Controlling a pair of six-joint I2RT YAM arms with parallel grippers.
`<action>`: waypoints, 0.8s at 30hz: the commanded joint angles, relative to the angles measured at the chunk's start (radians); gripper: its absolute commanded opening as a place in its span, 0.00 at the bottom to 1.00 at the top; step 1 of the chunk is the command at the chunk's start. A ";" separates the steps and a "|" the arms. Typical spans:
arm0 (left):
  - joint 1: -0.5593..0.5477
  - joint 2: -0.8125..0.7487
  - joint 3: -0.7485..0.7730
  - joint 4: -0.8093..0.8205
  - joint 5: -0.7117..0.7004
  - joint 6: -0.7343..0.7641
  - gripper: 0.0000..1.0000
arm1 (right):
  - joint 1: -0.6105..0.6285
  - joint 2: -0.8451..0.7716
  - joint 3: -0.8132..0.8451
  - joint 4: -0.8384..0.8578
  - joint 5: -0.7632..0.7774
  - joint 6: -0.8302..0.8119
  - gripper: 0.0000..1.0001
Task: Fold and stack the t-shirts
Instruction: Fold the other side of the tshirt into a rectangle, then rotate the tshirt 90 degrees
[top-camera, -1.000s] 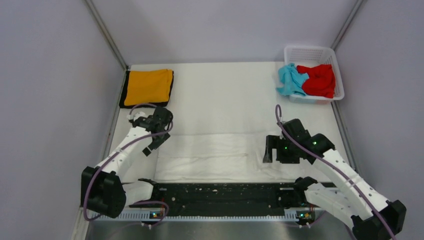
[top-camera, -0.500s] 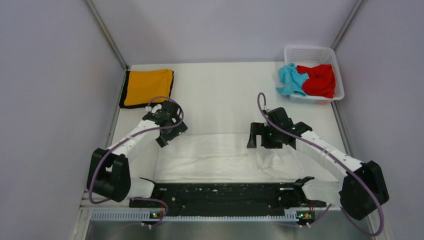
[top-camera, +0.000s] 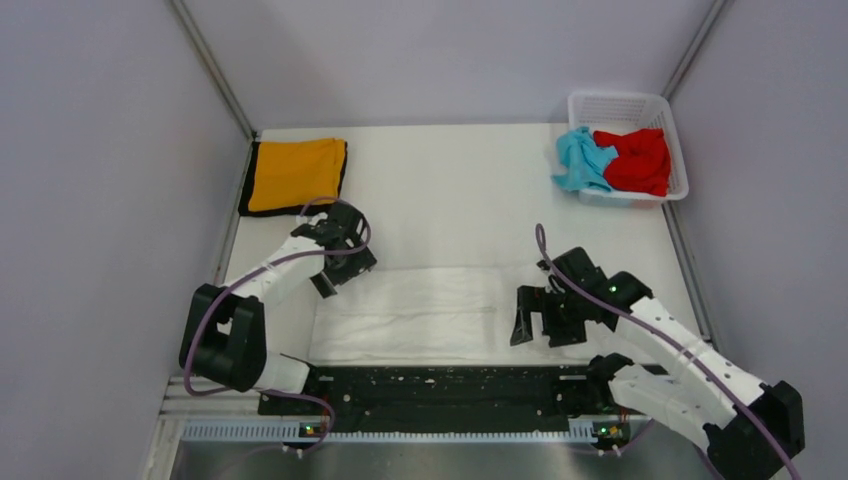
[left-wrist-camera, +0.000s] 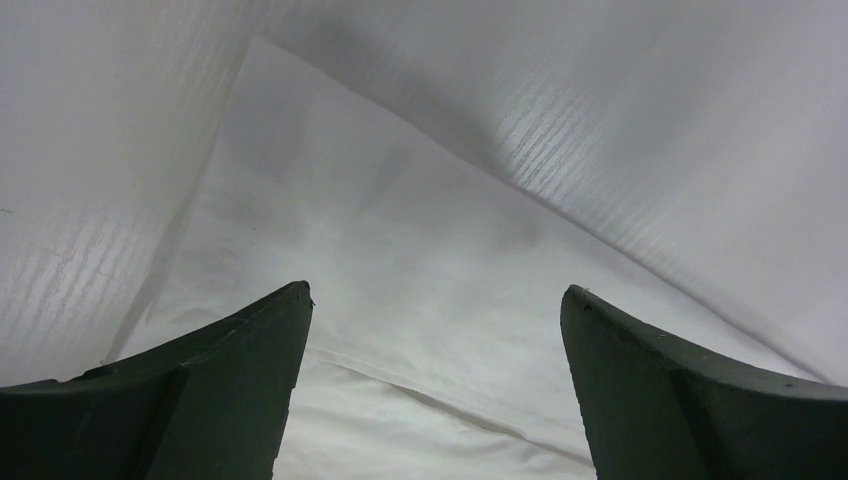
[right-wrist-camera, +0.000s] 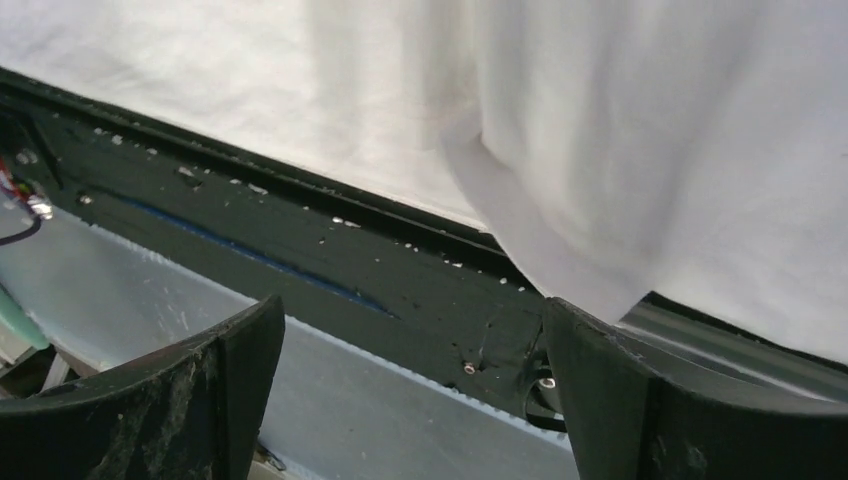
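Observation:
The large white t-shirt (top-camera: 420, 310) lies as a wide folded band across the near half of the table. My left gripper (top-camera: 340, 275) is open and empty just over its far left corner. The left wrist view shows only white cloth (left-wrist-camera: 430, 230) between the spread fingers (left-wrist-camera: 230, 380). My right gripper (top-camera: 535, 328) is open and empty over the shirt's near right edge. The right wrist view shows the cloth's edge (right-wrist-camera: 650, 150) hanging over the black rail (right-wrist-camera: 330, 260). The orange t-shirt (top-camera: 295, 175) lies folded at the far left. The light blue (top-camera: 582, 160) and red (top-camera: 635, 160) t-shirts are bunched in the basket.
The white lattice basket (top-camera: 625, 102) stands at the far right corner. The black base rail (top-camera: 440, 385) runs along the near edge between the arm bases. Grey walls close in the left, right and back sides.
My right gripper has pulled back from mid-table toward the near edge, and the cloth under it is still rumpled. My left gripper moved down and right to the shirt's far left corner, then held.

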 joint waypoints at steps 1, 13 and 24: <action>-0.001 -0.005 0.046 -0.003 -0.016 0.015 0.99 | 0.009 0.104 0.074 0.009 0.121 0.010 0.99; -0.029 -0.039 -0.140 0.145 0.136 -0.063 0.99 | -0.191 0.403 -0.012 0.562 0.227 0.024 0.99; -0.065 -0.036 -0.135 0.172 0.138 -0.142 0.99 | -0.229 0.901 0.371 0.890 0.207 0.035 0.99</action>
